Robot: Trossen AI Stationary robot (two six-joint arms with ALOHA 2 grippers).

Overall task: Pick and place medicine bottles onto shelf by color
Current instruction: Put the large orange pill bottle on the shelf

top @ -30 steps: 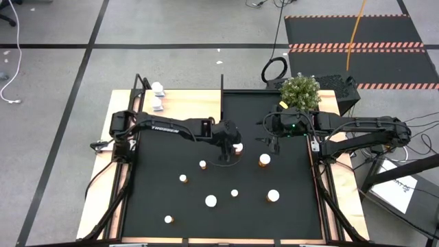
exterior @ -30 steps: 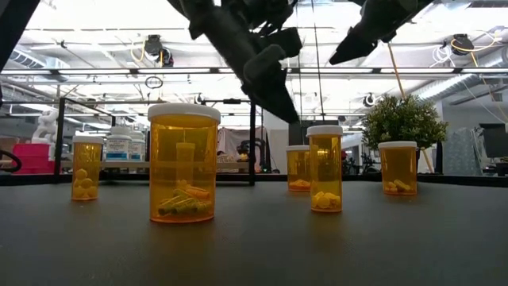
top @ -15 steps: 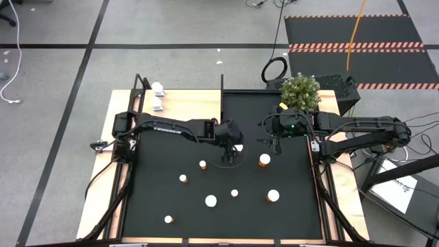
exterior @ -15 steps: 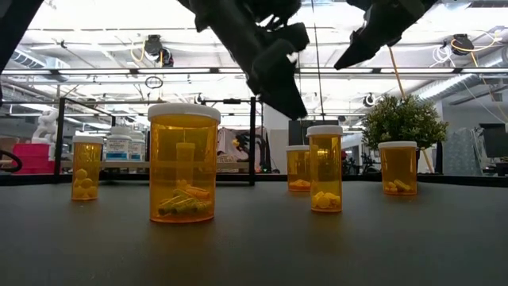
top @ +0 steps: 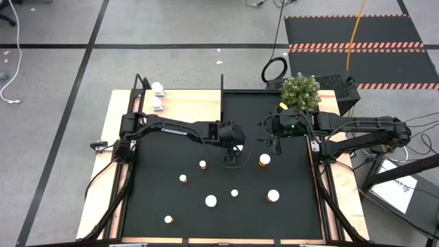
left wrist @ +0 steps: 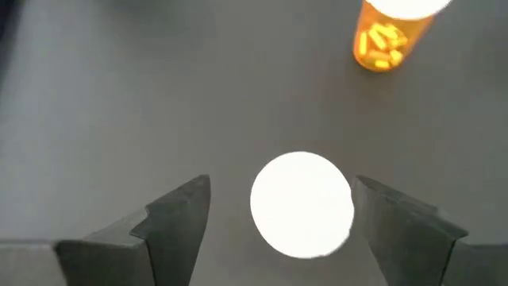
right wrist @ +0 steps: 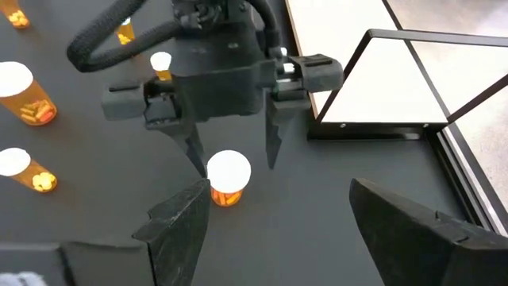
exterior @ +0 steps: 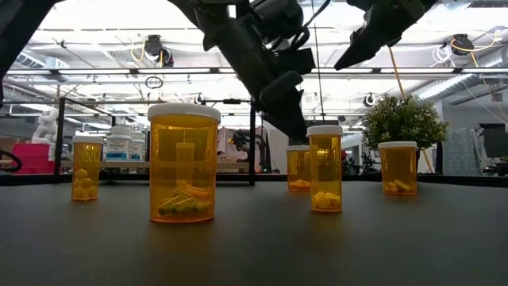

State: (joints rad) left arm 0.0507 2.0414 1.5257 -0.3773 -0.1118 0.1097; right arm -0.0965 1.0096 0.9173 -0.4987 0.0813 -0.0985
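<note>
Left gripper [left wrist: 274, 218], jaws spread wide, hangs right over a round white-capped orange bottle [left wrist: 302, 204] on the matte black surface [top: 185, 206], cap between the dark fingers. Right wrist view reveals its translucent body. Right gripper [top: 274, 140] waits nearby, jaws apart.

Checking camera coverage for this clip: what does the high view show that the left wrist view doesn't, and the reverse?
Only the high view shows the two white bottles on the light-wood shelf, the right tool waiting nearby, and seven capped bottles spread over the black mat. Only the left wrist view shows the left tool open, its fingers straddling a white-capped bottle without touching it. Both show the left tool above the mat, plus a neighbouring orange bottle.
</note>
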